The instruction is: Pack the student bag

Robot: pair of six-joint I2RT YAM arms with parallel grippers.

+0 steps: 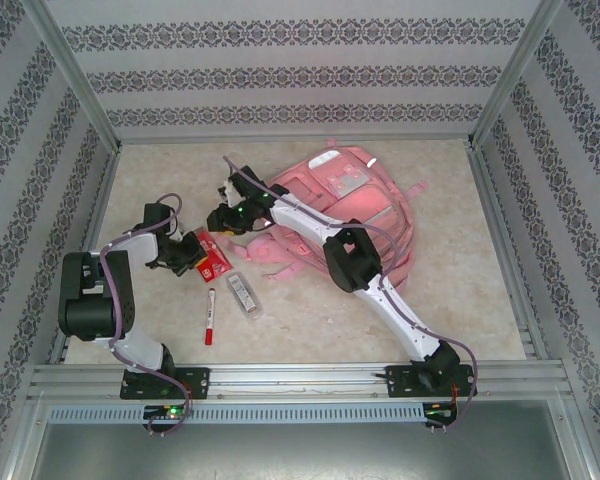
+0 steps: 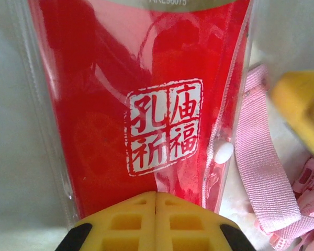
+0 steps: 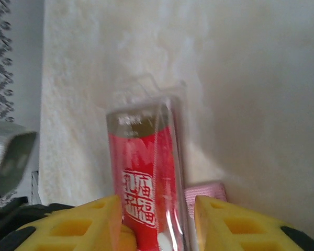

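- The left gripper (image 2: 156, 201) is squeezed tight shut. It pinches the end of a red packet (image 2: 146, 104) wrapped in clear plastic.
- The right gripper (image 3: 156, 204) is partly open. Its yellow fingers sit on each side of that same packet, with a gap on one side.
- The student bag (image 1: 360, 195), big and pink, lies on the table (image 1: 430, 300) just right of the packet.
- A pink strap (image 2: 256, 157) lies beside the packet.
- A red pen (image 1: 209, 318) lies nearer the arms' bases.

The table (image 1: 485, 310) lies bare at its near right and far left, while the pink backpack (image 1: 380, 200), red packet (image 1: 212, 258), marker (image 1: 210, 315) and clear case (image 1: 243, 295) crowd the middle.
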